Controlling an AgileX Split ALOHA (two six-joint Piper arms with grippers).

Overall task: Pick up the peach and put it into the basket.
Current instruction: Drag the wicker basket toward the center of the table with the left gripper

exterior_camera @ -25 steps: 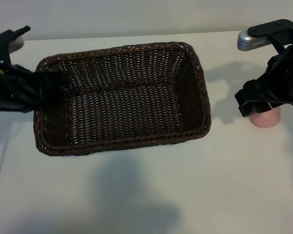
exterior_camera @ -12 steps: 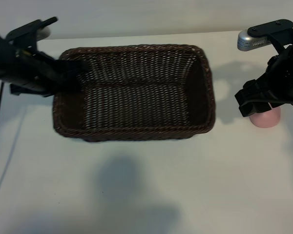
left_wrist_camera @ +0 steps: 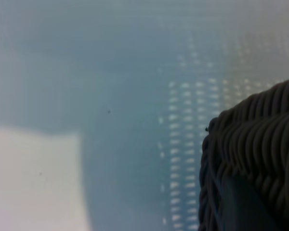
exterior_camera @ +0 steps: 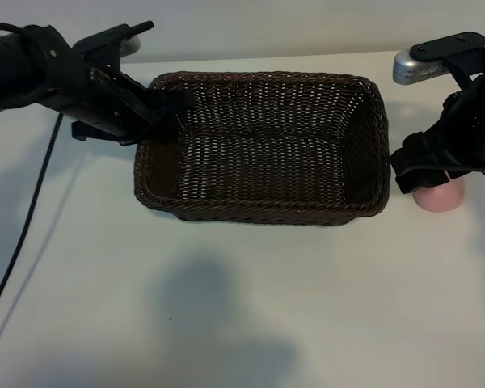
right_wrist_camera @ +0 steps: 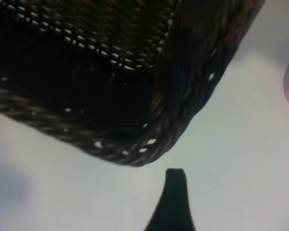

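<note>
Nearest, the white bench (exterior_camera: pixel 226 323) lies bare, crossed only by a soft shadow. Beyond it the basket (exterior_camera: pixel 263 212) sits with its long side across the exterior view, its right end close to the right arm. At the basket's far left corner the left gripper (exterior_camera: pixel 163 109) has the braided rim pinched between nearly closed fingers; the left wrist view shows the weave (left_wrist_camera: pixel 260 144) pressed right up against one finger. On the other side, the right gripper (exterior_camera: pixel 427 166) hangs with its fingers closed together, holding nothing, just beside the basket's right end. Directly below and partly hidden by it, the peach (exterior_camera: pixel 440 196) rests on the bench, outside the basket and near that same end.
</note>
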